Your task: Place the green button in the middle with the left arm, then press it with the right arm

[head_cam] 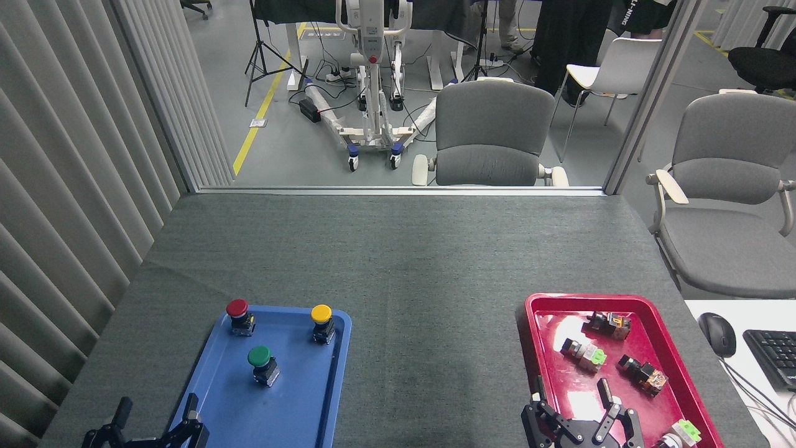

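Green button (260, 356) stands on blue tray (298, 410); left end effector (152, 415) and right end effector (572, 401) spread, empty; no lettering legible.

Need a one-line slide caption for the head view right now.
Green button upright in blue tray; both open grippers, left and right, low at the near edge.

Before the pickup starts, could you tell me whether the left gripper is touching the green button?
Apart: the head view shows bare blue tray between left gripper and green button.

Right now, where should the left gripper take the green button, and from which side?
Grip the black body under the cap of the green button, descending from above. It stands upright in the blue tray, apart from its neighbours; left gripper is open, just nearer.
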You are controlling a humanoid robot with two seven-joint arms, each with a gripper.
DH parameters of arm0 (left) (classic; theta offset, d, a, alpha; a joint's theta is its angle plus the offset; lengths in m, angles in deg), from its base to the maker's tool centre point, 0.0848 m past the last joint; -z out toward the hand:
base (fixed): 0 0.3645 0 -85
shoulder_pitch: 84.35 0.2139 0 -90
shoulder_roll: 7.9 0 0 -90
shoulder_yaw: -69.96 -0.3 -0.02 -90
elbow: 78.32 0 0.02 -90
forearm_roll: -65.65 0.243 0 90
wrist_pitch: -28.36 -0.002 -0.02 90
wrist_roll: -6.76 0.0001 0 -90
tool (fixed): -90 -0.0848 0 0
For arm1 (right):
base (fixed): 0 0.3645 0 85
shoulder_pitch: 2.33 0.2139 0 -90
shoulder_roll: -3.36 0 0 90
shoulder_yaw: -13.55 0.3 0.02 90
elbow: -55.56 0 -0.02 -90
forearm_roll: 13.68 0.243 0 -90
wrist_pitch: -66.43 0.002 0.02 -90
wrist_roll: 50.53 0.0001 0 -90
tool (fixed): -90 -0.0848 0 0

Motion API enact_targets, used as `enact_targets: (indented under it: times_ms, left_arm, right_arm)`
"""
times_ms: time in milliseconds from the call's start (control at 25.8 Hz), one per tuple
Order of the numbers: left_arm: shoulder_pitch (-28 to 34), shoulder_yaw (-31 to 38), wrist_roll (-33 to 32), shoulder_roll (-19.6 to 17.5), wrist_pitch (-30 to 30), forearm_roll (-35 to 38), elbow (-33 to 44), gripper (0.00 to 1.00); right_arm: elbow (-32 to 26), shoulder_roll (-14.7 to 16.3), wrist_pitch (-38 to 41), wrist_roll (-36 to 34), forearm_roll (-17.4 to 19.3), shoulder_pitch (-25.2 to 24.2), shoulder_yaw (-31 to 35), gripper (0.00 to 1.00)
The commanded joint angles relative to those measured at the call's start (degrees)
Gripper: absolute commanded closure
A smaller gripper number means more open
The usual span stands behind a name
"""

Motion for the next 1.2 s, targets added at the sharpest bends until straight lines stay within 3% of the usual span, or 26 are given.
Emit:
enact_targets:
  times_ms: [0, 698, 1009, 1164]
  left_arm:
    - [-0.1, 0.0, -0.1, 0.1, -0.1, 0.0, 0.0, 0.0]
    - [0.1, -0.1, -0.1, -0.1, 0.4, -0.1, -0.1, 0.0]
    - [-1.6, -1.4, -2.2, -1.9, 7.8, 0.1, -2.9, 0.0]
    - [-8.2, -7.5, -2.6, -0.9, 10.3, 0.3, -8.8, 0.01]
  right_arm:
    - [0.0, -0.1, 0.0, 0.0, 0.0, -0.1, 0.0, 0.01]
    - [0.0, -0.7, 0.1, 0.0, -0.3, -0.1, 0.1, 0.01]
    - [0.1, -0.6, -0.1, 0.0, -0.6, -0.1, 0.3, 0.01]
    - [0.1, -0.6, -0.1, 0.0, -0.6, -0.1, 0.3, 0.01]
